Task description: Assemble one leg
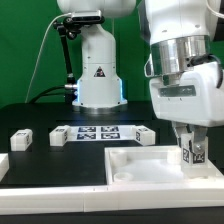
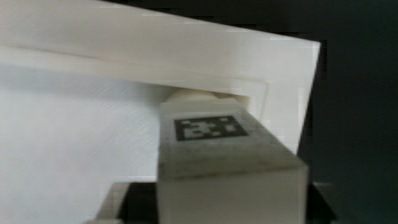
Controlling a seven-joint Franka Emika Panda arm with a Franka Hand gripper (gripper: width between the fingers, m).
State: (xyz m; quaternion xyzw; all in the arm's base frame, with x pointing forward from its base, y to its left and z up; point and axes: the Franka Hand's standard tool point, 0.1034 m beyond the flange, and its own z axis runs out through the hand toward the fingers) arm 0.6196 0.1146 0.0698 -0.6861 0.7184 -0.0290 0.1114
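My gripper (image 1: 189, 150) is shut on a leg (image 1: 191, 155), a small white oblong block with a black-and-white marker. It holds the leg upright over the near right corner of the large flat white square piece (image 1: 140, 168). In the wrist view the leg (image 2: 217, 150) runs out from between my dark fingers (image 2: 134, 200). Its far end sits at a recessed corner pocket (image 2: 187, 93) of the white piece (image 2: 89, 120). I cannot tell whether the end is inside the pocket or just above it.
Three more legs lie on the black table: two at the exterior view's left (image 1: 20, 140) (image 1: 58, 137) and one beyond the white piece (image 1: 146, 137). The marker board (image 1: 100, 131) lies between them. The arm's white base (image 1: 97, 75) stands behind.
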